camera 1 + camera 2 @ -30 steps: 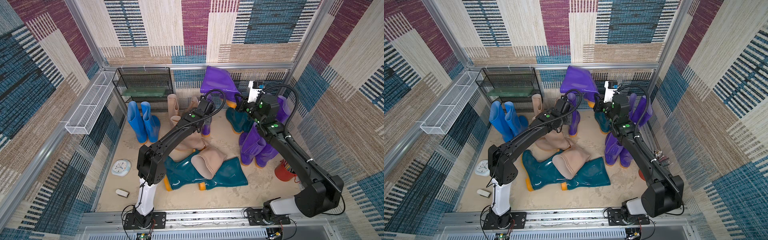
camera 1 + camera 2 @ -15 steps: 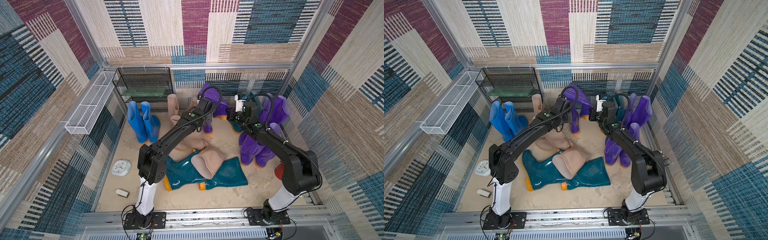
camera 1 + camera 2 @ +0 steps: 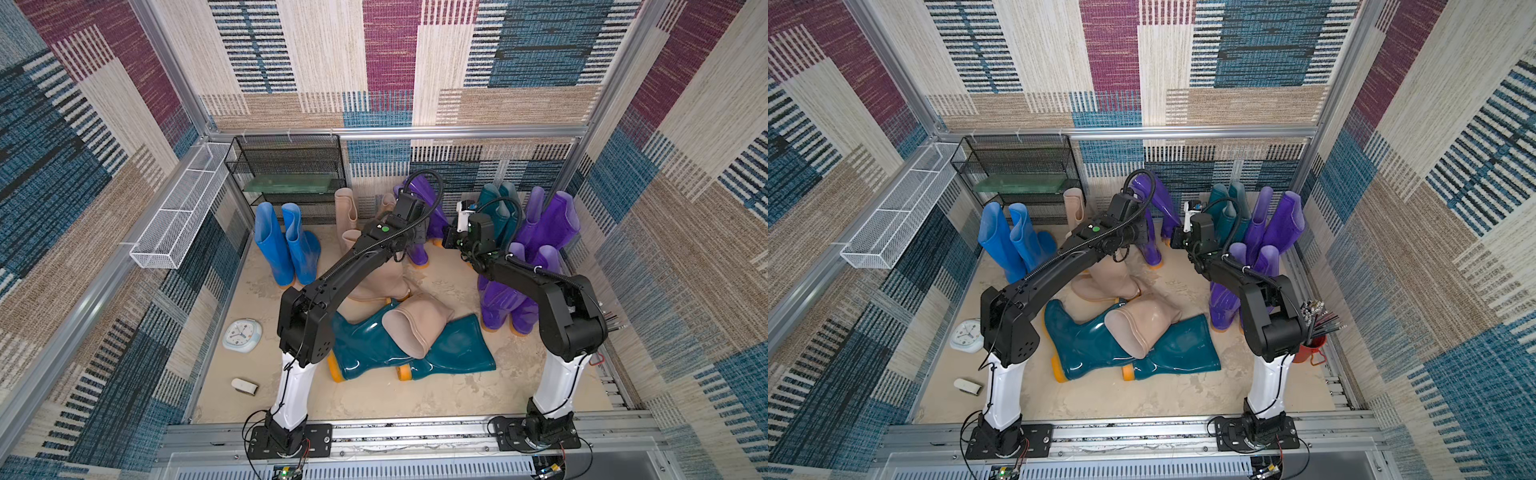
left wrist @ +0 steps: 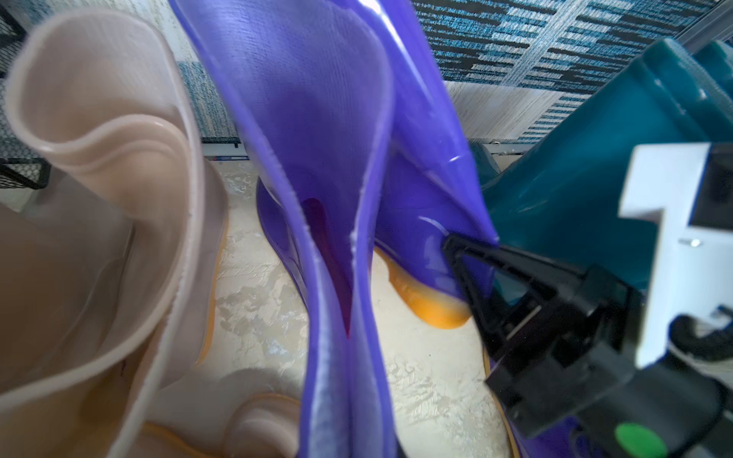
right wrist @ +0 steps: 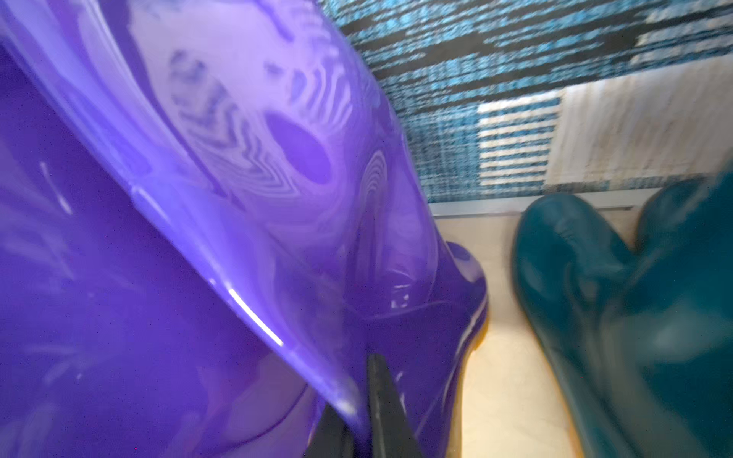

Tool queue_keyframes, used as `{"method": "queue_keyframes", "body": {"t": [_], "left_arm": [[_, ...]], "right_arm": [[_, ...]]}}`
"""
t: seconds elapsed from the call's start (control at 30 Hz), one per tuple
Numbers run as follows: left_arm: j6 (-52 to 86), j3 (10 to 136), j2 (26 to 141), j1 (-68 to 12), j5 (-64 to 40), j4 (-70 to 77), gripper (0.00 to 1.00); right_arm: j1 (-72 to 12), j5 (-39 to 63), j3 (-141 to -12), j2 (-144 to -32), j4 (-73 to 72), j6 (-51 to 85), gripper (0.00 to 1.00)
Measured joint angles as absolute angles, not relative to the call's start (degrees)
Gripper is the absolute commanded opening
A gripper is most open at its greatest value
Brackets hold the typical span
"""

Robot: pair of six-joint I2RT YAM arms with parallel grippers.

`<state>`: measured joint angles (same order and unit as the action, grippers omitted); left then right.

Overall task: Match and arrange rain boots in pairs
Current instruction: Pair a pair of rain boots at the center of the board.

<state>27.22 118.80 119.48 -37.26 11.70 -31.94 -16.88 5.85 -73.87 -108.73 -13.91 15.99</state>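
Standing purple boots (image 4: 337, 119) beside teal pair (image 4: 587, 166) | left gripper (image 3: 417, 237) pinching a cuff, right gripper (image 4: 468, 244) pinching a boot near the ankle | lower soles flat, together

The tool (image 5: 354, 402) seemingly pinches a purple boot (image 5: 190, 246).

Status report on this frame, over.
Left gripper shut on purple boot. Right gripper shut on second purple boot. First upright, second tilted, at back. Standing teal boots close beside.

Black mesh rack (image 3: 286, 166) at back wall – white clock (image 3: 242, 335) on floor.
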Motion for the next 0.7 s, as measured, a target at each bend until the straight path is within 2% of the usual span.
{"method": "queue_keyframes", "body": {"t": [0.07,0.13,0.23,0.33,0.43,0.63,0.7], "left_arm": [[27.0,118.7,119.5,-37.1,11.0,-31.9,0.0],[26.8,118.7,119.5,-37.1,10.0,-31.9,0.0],[26.5,118.7,119.5,-36.9,8.5,-31.9,0.0],[26.2,118.7,119.5,-36.9,7.3,-31.9,0.0],[25.4,118.7,119.4,-36.9,7.0,-32.0,0.0],[23.9,118.7,118.6,-36.9,5.7,-34.0,0.0],[23.5,118.7,118.0,-36.9,5.7,-34.7,0.0]], "right_arm": [[-17.4,6.2,-71.1,-108.2,-15.2,16.2,0.16],[-17.2,6.2,-68.8,-107.5,-15.4,17.0,0.23],[-17.2,5.3,-66.8,-107.0,-15.2,18.2,0.48],[-17.2,4.9,-65.1,-106.3,-13.7,18.2,0.64],[-17.2,4.3,-64.5,-105.0,-11.5,18.6,0.68],[-17.8,2.1,-67.2,-99.3,-7.2,18.8,0.89],[-18.1,1.3,-68.7,-97.0,-5.9,18.7,0.93]]}}
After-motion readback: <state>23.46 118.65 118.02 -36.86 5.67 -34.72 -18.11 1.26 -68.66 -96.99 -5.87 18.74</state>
